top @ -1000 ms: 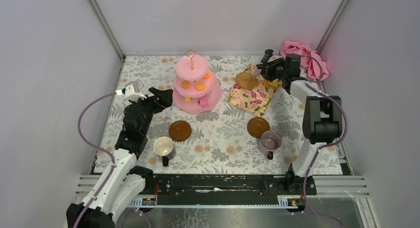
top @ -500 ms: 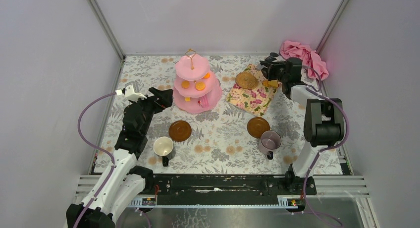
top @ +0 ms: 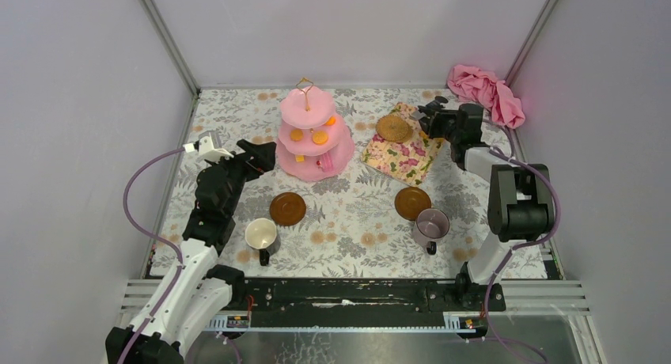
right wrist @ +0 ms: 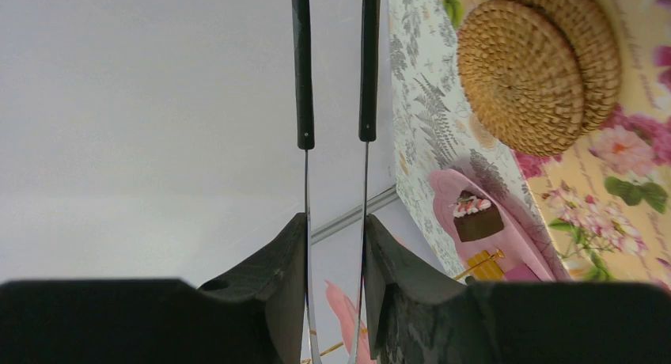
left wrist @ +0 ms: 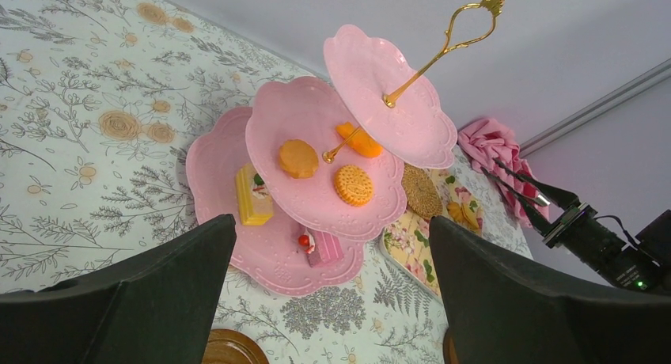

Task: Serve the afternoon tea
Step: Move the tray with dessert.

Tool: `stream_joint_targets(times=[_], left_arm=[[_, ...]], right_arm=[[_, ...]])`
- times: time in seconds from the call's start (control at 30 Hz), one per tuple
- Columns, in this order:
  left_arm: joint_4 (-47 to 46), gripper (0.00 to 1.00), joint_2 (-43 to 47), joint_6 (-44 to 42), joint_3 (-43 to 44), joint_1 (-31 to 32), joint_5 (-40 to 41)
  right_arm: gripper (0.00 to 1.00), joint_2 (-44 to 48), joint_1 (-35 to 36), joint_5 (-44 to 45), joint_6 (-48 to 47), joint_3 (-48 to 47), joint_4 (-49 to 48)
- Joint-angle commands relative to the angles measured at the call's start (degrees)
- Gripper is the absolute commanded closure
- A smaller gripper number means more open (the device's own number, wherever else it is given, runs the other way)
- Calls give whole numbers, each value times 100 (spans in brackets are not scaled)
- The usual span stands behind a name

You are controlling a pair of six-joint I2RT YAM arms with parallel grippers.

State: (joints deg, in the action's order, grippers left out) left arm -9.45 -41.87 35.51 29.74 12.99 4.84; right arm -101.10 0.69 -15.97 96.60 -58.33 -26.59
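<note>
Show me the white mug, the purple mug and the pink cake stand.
white mug [top: 260, 234], top external view, its pale inside.
purple mug [top: 433, 221], top external view, its inside.
pink cake stand [left wrist: 360, 67], left wrist view, bare patch of the top tier.

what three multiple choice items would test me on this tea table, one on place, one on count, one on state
1. Where does the pink cloth lie?
A) back right corner
B) front left corner
C) dead centre

2. How many brown saucers are out?
A) one
B) two
C) four

3. What state is the right tool in?
A) open and empty
B) shut on the black tongs
C) out of every view

Answers:
1 A, it is bunched against the far right post.
2 B, one sits left of centre and one right.
3 B, the wrist view shows both tong arms pinched between its fingers.
</note>
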Motion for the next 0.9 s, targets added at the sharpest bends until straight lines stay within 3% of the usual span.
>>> stream_joint_targets(times=[0.0,0.87], left_arm=[[-394,0,91,26,-29,-51,-114],[-403,0,11,53,-35,-55,-131]], right_arm=[[69,358,-25,93,238,286,-489],[70,-32,-112,-73,693,1135,-1501]])
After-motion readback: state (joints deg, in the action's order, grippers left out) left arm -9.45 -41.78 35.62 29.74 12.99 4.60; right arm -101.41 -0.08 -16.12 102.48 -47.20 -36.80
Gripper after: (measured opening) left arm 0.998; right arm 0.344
